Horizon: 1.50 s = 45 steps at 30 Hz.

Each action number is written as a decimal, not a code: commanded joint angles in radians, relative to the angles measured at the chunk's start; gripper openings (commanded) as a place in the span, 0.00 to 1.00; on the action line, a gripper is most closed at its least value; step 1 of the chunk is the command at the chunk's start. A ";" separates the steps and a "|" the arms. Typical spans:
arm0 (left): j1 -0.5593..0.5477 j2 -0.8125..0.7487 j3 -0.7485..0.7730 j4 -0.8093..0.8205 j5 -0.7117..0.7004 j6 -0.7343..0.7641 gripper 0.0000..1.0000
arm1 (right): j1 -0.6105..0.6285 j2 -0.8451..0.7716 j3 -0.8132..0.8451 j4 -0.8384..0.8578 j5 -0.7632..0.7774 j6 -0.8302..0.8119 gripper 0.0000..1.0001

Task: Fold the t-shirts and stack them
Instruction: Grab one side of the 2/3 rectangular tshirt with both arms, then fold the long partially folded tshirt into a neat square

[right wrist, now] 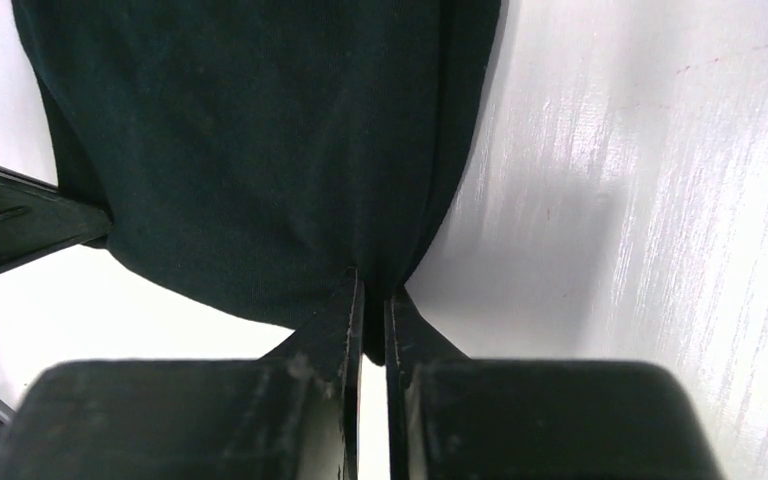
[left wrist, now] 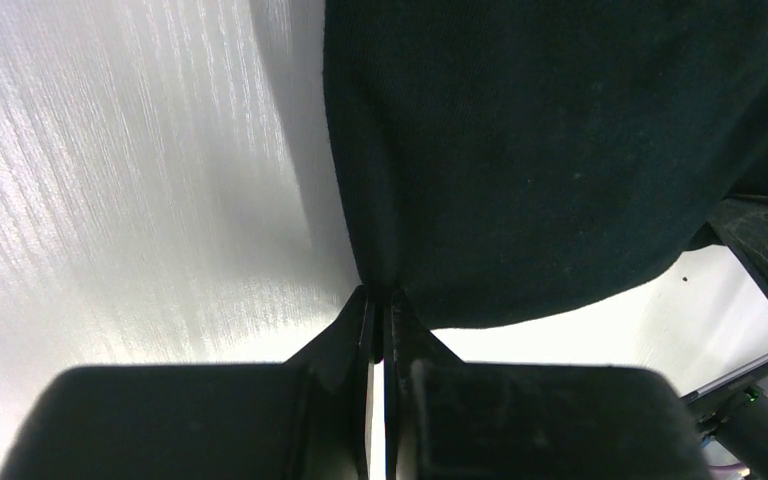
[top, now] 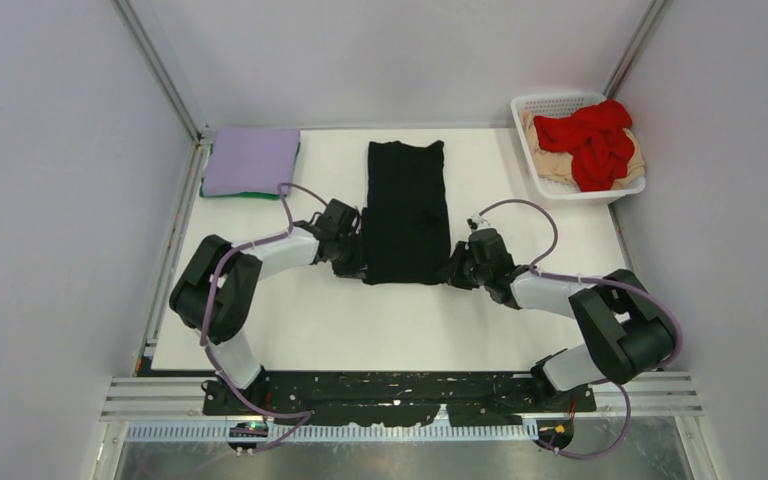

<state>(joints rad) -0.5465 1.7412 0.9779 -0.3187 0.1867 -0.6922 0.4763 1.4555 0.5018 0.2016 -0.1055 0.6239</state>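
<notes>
A black t-shirt (top: 406, 210) lies folded into a long narrow strip in the middle of the white table. My left gripper (top: 354, 266) is shut on its near left corner, and the cloth (left wrist: 520, 150) is pinched between the fingers in the left wrist view. My right gripper (top: 457, 270) is shut on its near right corner (right wrist: 260, 150). A folded lavender shirt (top: 252, 158) lies on a green one (top: 250, 194) at the far left. A red shirt (top: 592, 140) and a beige shirt (top: 550, 163) lie crumpled in the basket.
A white plastic lattice basket (top: 532, 108) stands at the far right corner. Grey walls with metal posts close the table on three sides. The opposite gripper's black finger (left wrist: 765, 250) shows at the right edge of the left wrist view.
</notes>
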 commanded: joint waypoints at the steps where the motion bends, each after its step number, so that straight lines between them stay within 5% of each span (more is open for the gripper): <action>1: -0.021 -0.009 -0.065 -0.035 -0.030 0.004 0.00 | 0.023 0.007 -0.080 -0.076 0.025 0.008 0.05; 8: -0.127 -0.185 -0.235 -0.047 -0.043 -0.025 0.00 | 0.145 -0.228 -0.167 -0.298 -0.008 0.035 0.05; 16: -0.326 -0.571 -0.376 -0.231 -0.125 -0.144 0.00 | 0.271 -0.645 -0.214 -0.583 -0.121 0.046 0.05; 24: -0.480 -0.839 -0.332 -0.309 -0.133 -0.181 0.00 | 0.355 -0.945 -0.190 -0.596 -0.275 0.069 0.05; 31: -0.462 -0.912 -0.226 -0.389 -0.359 -0.140 0.00 | 0.354 -0.937 -0.001 -0.611 -0.042 -0.003 0.05; 37: -0.307 -0.857 -0.137 -0.373 -0.401 -0.065 0.00 | 0.345 -0.845 0.089 -0.504 0.176 -0.061 0.05; 45: -0.158 -0.672 0.013 -0.316 -0.434 0.010 0.00 | 0.166 -0.612 0.218 -0.435 0.106 -0.106 0.05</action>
<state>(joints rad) -0.7479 1.0019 0.9081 -0.6624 -0.1669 -0.7498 0.7490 0.7757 0.6537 -0.3176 -0.0010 0.5583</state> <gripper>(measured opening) 0.024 0.096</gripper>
